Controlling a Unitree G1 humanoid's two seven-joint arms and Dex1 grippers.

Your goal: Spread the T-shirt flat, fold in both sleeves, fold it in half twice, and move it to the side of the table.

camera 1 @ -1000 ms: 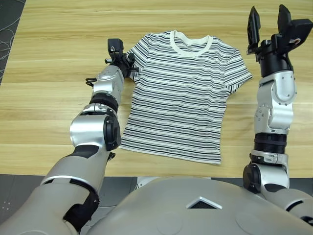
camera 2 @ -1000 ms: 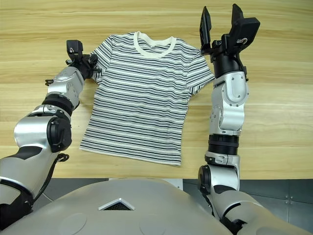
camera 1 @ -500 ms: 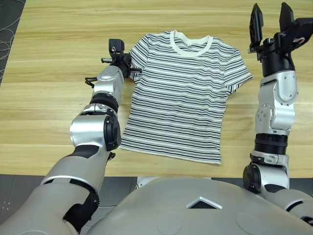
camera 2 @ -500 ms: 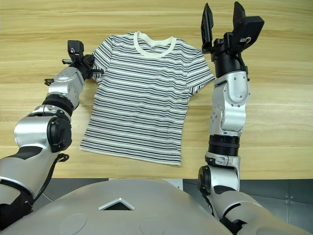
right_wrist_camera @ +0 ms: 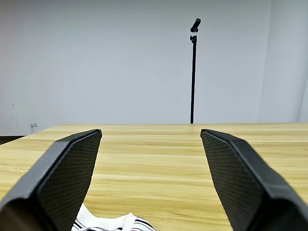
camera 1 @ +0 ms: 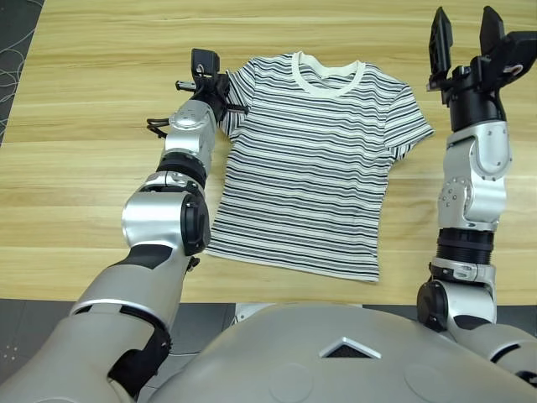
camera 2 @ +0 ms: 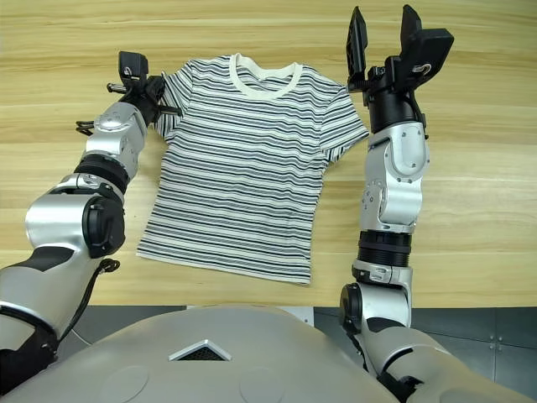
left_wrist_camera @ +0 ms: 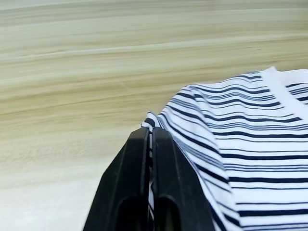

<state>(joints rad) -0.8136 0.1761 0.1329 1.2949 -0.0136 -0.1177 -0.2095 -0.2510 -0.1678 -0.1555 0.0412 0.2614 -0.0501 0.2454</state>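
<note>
Nearest me, T-shirt (camera 1: 310, 159) hem (camera 1: 289, 260) lies close to the table's (camera 1: 84, 168) front edge. The striped shirt lies face up and mostly flat on the wood, collar (camera 1: 329, 74) pointing away from me. Right sleeve (camera 1: 411, 126) lies spread out on the table. Left sleeve (camera 1: 237, 88) looks a bit bunched up at its outer edge. Left tool (left_wrist_camera: 150, 137) is down low at that sleeve edge, fingers pressed together with almost no gap. In the wrist view the striped cloth runs in between them, so I read it as pinching the sleeve, though I can't see how much fabric is caught. Right tool (camera 1: 464, 29) is up off the table, just outside the right sleeve and not touching the shirt, fingers pointing up and spread wide with nothing held. Far back in its wrist view a thin black stand (right_wrist_camera: 193, 72) rises against a plain wall (right_wrist_camera: 96, 57).
</note>
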